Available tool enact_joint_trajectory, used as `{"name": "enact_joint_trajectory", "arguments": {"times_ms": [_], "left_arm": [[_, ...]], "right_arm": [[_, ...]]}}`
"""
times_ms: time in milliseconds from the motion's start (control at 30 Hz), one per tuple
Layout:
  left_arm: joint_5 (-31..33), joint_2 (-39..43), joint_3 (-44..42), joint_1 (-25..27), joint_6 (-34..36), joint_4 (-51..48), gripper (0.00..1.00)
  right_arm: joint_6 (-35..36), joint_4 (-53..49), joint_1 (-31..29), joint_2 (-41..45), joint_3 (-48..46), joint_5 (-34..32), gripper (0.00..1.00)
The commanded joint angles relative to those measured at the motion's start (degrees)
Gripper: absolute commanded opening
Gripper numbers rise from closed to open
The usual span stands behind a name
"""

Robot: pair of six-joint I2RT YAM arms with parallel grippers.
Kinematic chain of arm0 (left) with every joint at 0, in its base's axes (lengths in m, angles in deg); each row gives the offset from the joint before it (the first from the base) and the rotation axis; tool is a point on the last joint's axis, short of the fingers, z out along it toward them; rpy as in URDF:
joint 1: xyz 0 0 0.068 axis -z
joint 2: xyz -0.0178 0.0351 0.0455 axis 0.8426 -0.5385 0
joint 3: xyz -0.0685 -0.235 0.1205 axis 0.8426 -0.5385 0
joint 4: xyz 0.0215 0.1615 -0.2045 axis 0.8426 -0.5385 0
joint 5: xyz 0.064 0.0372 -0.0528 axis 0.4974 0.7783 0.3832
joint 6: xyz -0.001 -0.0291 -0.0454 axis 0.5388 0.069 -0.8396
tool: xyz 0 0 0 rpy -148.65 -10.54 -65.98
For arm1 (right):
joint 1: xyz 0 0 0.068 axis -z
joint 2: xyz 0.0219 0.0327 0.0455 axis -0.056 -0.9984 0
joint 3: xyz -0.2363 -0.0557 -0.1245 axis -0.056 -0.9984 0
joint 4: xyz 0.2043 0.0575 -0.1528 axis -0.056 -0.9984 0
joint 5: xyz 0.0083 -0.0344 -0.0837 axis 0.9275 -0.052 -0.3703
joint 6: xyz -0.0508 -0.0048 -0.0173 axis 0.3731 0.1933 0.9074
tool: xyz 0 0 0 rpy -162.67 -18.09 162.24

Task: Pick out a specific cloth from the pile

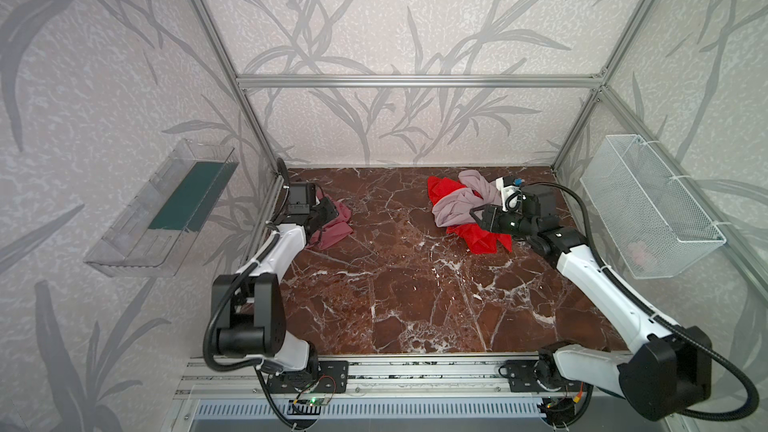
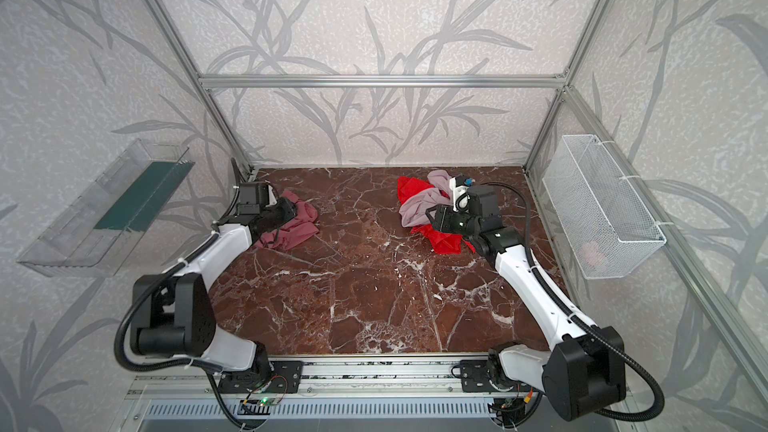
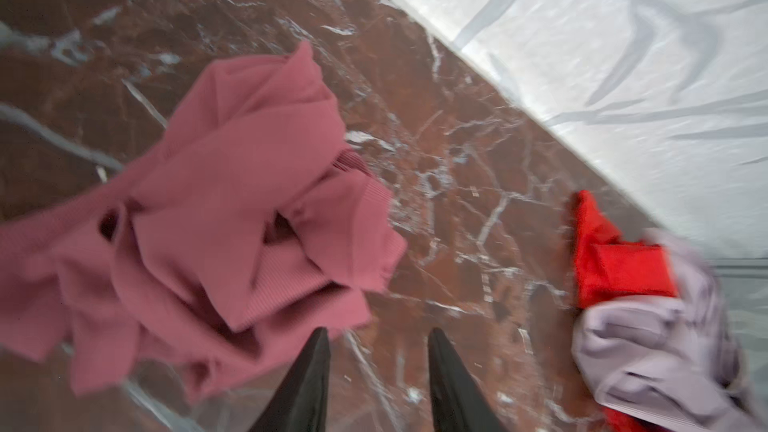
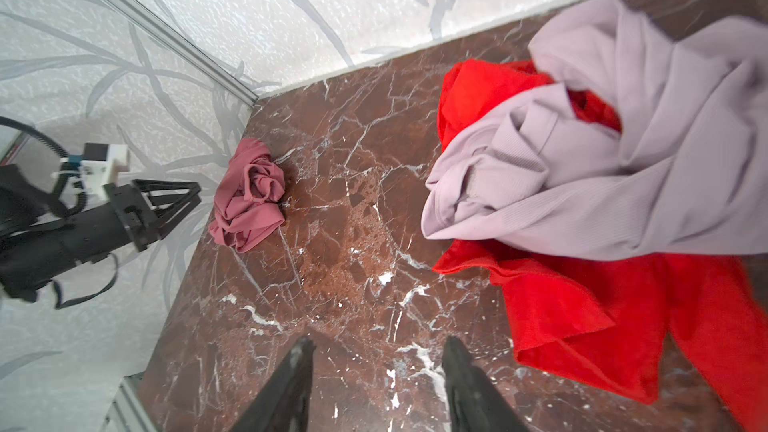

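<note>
The dusty rose cloth [image 1: 334, 228] [image 2: 300, 226] lies crumpled on the marble table near the back left corner, apart from the pile; it also shows in the wrist views [image 3: 232, 218] [image 4: 249, 193]. My left gripper [image 1: 326, 209] [image 2: 289, 211] [image 3: 376, 332] hovers just beside it, open, with nothing between the fingers. The pile [image 1: 457, 205] [image 2: 417, 209] [image 4: 582, 184], a pale lilac cloth over a bright red one, sits at the back right. My right gripper [image 1: 478, 214] [image 2: 432, 214] [image 4: 378, 342] is open at the pile's near edge, over bare marble.
A white wire basket [image 1: 648, 205] hangs on the right wall with something pale pink in it. A clear plastic shelf [image 1: 162, 209] hangs on the left wall. Aluminium frame posts and papered walls close the table's back and sides.
</note>
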State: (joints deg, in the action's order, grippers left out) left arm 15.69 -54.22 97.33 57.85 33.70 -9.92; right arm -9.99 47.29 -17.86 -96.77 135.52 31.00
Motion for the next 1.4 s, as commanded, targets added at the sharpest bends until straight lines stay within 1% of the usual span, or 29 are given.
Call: {"name": "enact_joint_trajectory", "arguments": {"times_ms": [0, 33, 100, 133, 233, 267, 333, 367, 433, 533, 600, 633, 733, 767, 800, 833, 900, 1000, 1067, 1100, 1133, 1200, 1233, 1267, 1367], "left_arm": [[8.1, 8.5, -5.8, 3.3, 5.1, 0.2, 0.93], [10.4, 10.8, -8.0, 3.8, 6.5, 1.8, 0.93], [16.5, 14.4, -11.1, 4.0, 8.1, 3.3, 0.95], [20.2, 15.6, -12.8, 3.9, 9.2, 4.6, 0.95], [25.8, 17.5, -16.4, 3.9, 15.0, 8.0, 0.97], [27.3, 17.7, -17.2, 3.8, 16.8, 9.0, 0.97], [29.1, 17.1, -19.5, 3.7, 20.2, 13.1, 0.98], [29.5, 16.7, -20.2, 3.4, 21.1, 14.5, 0.98], [30.2, 15.5, -21.6, 2.8, 22.6, 18.1, 0.99], [30.9, 13.3, -23.9, 1.6, 25.0, 23.6, 0.99], [30.6, 11.9, -25.4, 0.5, 25.1, 26.8, 0.99], [31.7, 10.9, -26.5, 0.2, 23.6, 29.9, 0.99], [30.8, 8.1, -30.2, -0.5, 24.3, 40.0, 0.99], [30.3, 7.3, -31.1, -0.7, 24.4, 42.5, 0.99], [29.5, 6.0, -32.1, -0.9, 24.4, 45.7, 0.99], [28.7, 4.6, -33.0, -1.0, 24.2, 48.8, 0.99], [27.5, 1.5, -34.0, -1.2, 25.0, 53.7, 0.99], [26.6, -3.4, -34.2, -1.2, 25.0, 58.0, 0.99], [24.3, -7.0, -34.5, -1.2, 26.4, 62.2, 0.99], [22.9, -7.3, -34.9, -1.2, 26.7, 62.5, 0.99], [22.5, -7.6, -35.2, -1.2, 26.7, 63.6, 0.99], [22.2, -8.4, -36.1, -1.2, 26.9, 66.0, 0.99], [22.1, -8.6, -36.2, -1.2, 27.2, 66.6, 0.99], [22.3, -8.3, -36.2, -1.2, 27.0, 65.9, 0.98], [22.2, -8.4, -36.2, -1.1, 27.1, 66.1, 0.99]], "right_arm": [[6.6, -1.6, 1.1, 3.3, -2.3, -10.3, 0.61], [7.6, -1.0, 1.2, 4.0, -4.0, -14.5, 0.66], [10.0, 1.8, 1.4, 4.5, -7.2, -21.9, 0.71], [11.6, 3.4, 1.4, 4.3, -8.8, -25.7, 0.72], [16.2, 9.1, 1.4, 3.6, -13.6, -35.8, 0.73], [18.9, 12.6, 1.5, 3.3, -16.1, -37.9, 0.73], [25.0, 23.7, 1.5, 2.1, -22.1, -41.5, 0.74], [26.6, 28.9, 1.5, 1.4, -25.4, -42.7, 0.74], [28.9, 43.3, 1.6, -1.5, -31.4, -45.2, 0.76], [31.8, 62.1, 1.6, -8.2, -37.1, -44.5, 0.77], [31.0, 65.5, 1.7, -12.1, -37.3, -43.3, 0.77], [31.1, 68.4, 1.6, -14.3, -37.5, -42.6, 0.77], [31.6, 74.1, 1.6, -19.9, -37.3, -40.4, 0.78], [31.9, 74.3, 1.6, -20.0, -37.2, -40.4, 0.78], [30.3, 70.4, 1.9, -18.7, -36.5, -40.2, 0.78], [29.5, 68.7, 2.3, -18.3, -36.1, -39.9, 0.78], [30.3, 71.8, 2.6, -20.0, -36.3, -38.3, 0.79], [29.5, 70.1, 3.4, -19.7, -36.0, -36.5, 0.80], [29.9, 73.4, 4.2, -22.9, -36.6, -32.1, 0.80], [30.9, 77.2, 4.2, -23.9, -37.4, -32.1, 0.82], [30.5, 75.1, 4.3, -22.4, -37.7, -31.2, 0.83], [30.4, 74.5, 4.3, -23.0, -36.9, -31.3, 0.83], [30.7, 75.6, 4.3, -23.4, -36.9, -31.7, 0.87], [30.2, 74.0, 4.3, -22.7, -36.8, -31.7, 0.99], [30.6, 75.6, 4.2, -23.1, -37.4, -31.8, 0.99]]}}
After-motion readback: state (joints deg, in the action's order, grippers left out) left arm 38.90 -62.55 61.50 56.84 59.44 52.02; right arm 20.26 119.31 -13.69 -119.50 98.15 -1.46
